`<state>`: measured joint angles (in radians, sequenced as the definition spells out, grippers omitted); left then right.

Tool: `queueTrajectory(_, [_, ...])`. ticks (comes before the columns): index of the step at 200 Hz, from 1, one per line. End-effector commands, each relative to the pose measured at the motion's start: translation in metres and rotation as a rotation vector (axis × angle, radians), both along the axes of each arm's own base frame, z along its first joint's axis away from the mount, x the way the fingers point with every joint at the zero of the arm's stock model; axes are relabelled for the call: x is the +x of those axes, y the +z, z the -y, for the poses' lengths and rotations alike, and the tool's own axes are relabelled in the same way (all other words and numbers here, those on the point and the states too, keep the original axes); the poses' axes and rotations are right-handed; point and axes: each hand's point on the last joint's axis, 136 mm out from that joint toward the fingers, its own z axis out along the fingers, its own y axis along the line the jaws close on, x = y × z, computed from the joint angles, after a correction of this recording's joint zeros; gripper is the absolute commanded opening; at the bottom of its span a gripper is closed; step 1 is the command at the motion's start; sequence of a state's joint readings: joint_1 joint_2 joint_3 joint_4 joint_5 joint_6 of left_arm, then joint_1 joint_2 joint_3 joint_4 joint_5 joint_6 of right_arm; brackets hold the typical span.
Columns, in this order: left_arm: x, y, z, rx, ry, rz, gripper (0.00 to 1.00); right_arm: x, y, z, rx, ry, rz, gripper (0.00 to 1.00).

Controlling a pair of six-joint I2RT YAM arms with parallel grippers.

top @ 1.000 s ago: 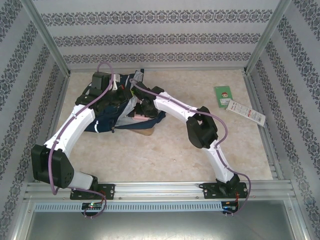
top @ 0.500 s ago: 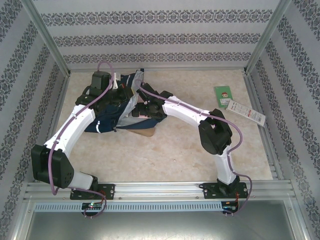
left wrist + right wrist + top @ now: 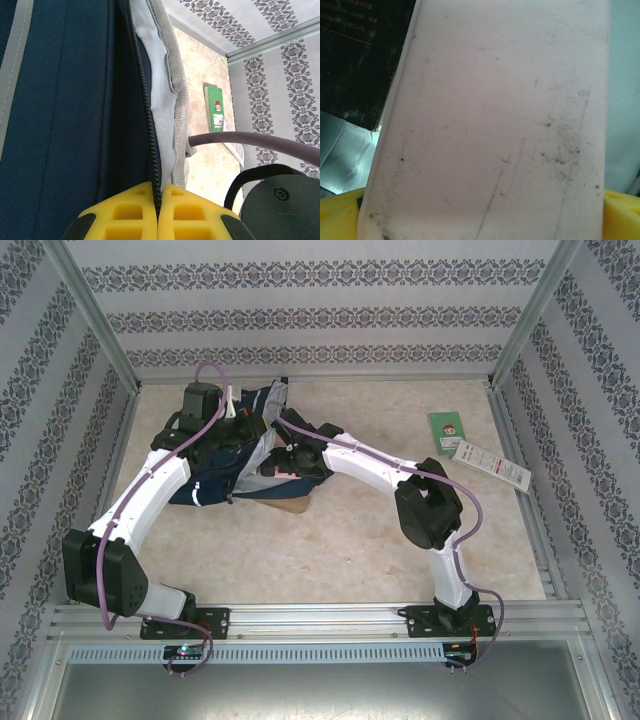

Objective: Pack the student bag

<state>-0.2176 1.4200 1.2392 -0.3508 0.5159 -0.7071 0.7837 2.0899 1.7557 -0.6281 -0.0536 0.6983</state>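
Left gripper (image 3: 243, 430) and right gripper (image 3: 287, 460) are both positioned at the student bag (image 3: 205, 492), which lies at the far left of the table (image 3: 350, 540); a green card (image 3: 444, 432) and a white packet (image 3: 492, 465) lie well apart from it at the far right. Left wrist view: the yellow fingers (image 3: 125, 215) are pressed together, clamped on the zipper edge of the bag's navy fabric. Right wrist view: the yellow fingers (image 3: 335, 217) stand wide apart, with a pale pink flat case (image 3: 495, 125) spanning the gap; whether they clamp it cannot be told. A black printed surface (image 3: 360, 50) lies beside the case.
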Motion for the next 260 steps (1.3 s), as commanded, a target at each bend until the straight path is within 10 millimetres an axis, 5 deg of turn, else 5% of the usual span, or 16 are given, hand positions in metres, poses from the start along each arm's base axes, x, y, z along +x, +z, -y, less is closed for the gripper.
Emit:
queueTrajectory(1, [0.005, 0.036, 0.001, -0.023, -0.007, 0.126, 0.00, -0.012, 0.042, -0.004, 0.068, 0.043, 0.068, 0.98])
queueTrajectory(32, [0.005, 0.037, 0.002, -0.022, -0.010, 0.127, 0.00, -0.028, 0.025, 0.006, 0.011, 0.064, 0.014, 0.98])
queueTrajectory(66, [0.005, 0.034, 0.002, -0.017, -0.012, 0.122, 0.00, -0.035, 0.054, 0.016, 0.024, 0.040, 0.194, 0.98])
queueTrajectory(102, [0.006, 0.019, 0.009, -0.052, -0.037, 0.080, 0.00, -0.037, 0.014, 0.015, -0.062, 0.116, 0.161, 0.98])
queueTrajectory(140, [0.003, -0.029, 0.018, -0.076, -0.068, -0.037, 0.00, -0.044, -0.017, 0.015, -0.071, 0.158, 0.161, 0.98])
queueTrajectory(214, [-0.010, -0.159, 0.036, 0.024, -0.076, -0.360, 0.00, -0.048, -0.032, 0.021, -0.115, 0.172, 0.154, 0.98])
queueTrajectory(260, [-0.028, -0.224, 0.001, 0.250, 0.018, -0.555, 0.00, -0.053, -0.019, 0.030, -0.121, 0.162, 0.161, 0.98])
